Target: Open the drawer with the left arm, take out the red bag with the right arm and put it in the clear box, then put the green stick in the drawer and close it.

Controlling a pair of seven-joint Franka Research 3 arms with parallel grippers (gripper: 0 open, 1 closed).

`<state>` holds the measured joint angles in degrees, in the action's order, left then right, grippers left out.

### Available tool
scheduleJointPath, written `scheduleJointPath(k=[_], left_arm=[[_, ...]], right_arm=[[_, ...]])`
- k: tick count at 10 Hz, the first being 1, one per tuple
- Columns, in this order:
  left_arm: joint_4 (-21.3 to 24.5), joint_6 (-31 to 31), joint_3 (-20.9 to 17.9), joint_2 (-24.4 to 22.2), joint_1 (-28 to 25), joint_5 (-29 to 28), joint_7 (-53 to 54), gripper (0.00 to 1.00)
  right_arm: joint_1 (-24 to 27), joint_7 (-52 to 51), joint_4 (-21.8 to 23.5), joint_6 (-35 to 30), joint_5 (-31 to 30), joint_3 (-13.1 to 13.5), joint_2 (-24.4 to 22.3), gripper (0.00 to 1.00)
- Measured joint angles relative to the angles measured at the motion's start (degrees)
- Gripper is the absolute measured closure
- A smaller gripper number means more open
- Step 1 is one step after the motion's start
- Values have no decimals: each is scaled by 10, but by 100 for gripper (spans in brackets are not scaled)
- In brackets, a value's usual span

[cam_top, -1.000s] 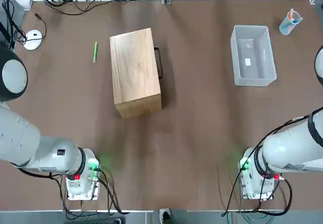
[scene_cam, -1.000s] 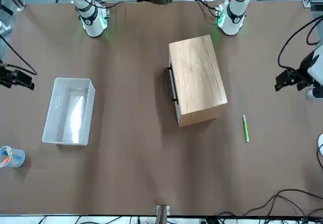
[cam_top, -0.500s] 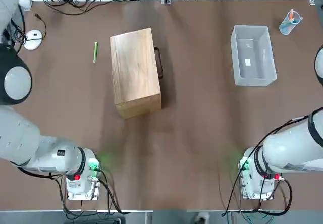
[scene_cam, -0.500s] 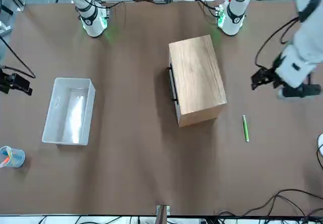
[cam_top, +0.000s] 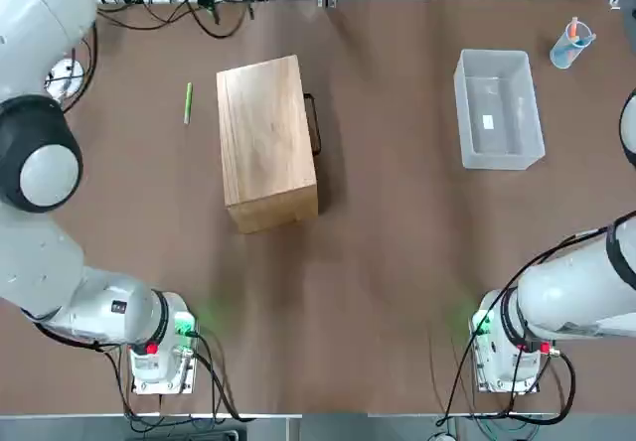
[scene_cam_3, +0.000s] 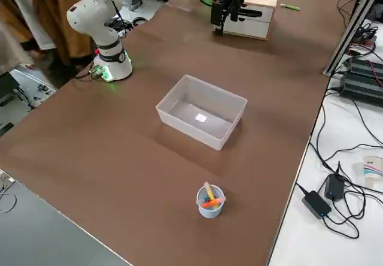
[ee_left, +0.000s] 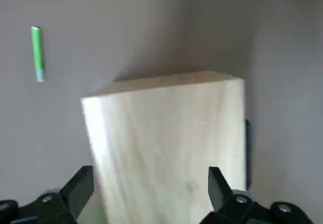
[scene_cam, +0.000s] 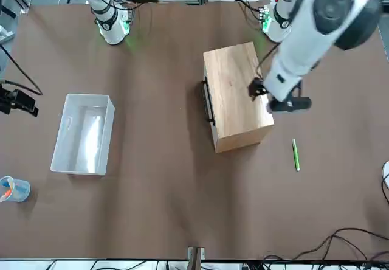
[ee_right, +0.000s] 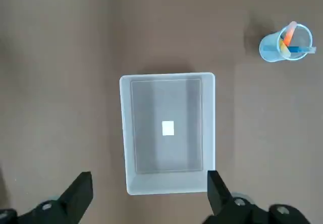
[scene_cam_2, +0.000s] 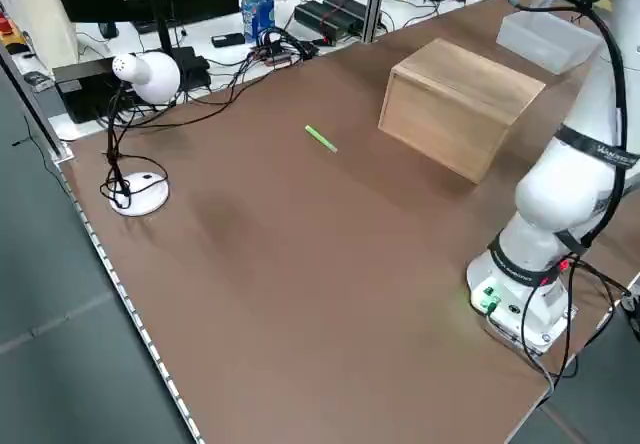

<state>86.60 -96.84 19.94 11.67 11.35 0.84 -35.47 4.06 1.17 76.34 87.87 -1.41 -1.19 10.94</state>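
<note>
Overhead, left arm's fingers [ee_left: 81,191] gape above cabinet [ee_left: 166,138].

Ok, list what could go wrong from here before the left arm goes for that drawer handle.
1. The left gripper hangs open above the cabinet top, while the handle is on the side face; a straight descent would likely hit the wood.
2. The handle is a thin bar close to the drawer front, so the fingers could slip off it.
3. The green stick lies loose beside the cabinet; a shoved cabinet could knock it away.
</note>
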Motion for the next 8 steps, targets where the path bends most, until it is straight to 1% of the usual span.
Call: scheduleJointPath(k=[1,3,5,7,8], left_arm=[[-9,-27,1,20,36,0,-55,0],[-44,-74,0,83,87,-2,-138,0],[-80,-90,-1,147,140,-42,-206,0],[-98,-115,-9,197,201,-88,-274,0],[-103,-119,-19,217,227,-102,-294,0]], right_arm=[[0,0,0,0,0,0,0,0],[0,0,0,0,0,0,1,0],[0,0,1,1,0,1,3,0],[0,0,1,2,0,1,4,0],[3,0,1,2,0,2,5,0]])
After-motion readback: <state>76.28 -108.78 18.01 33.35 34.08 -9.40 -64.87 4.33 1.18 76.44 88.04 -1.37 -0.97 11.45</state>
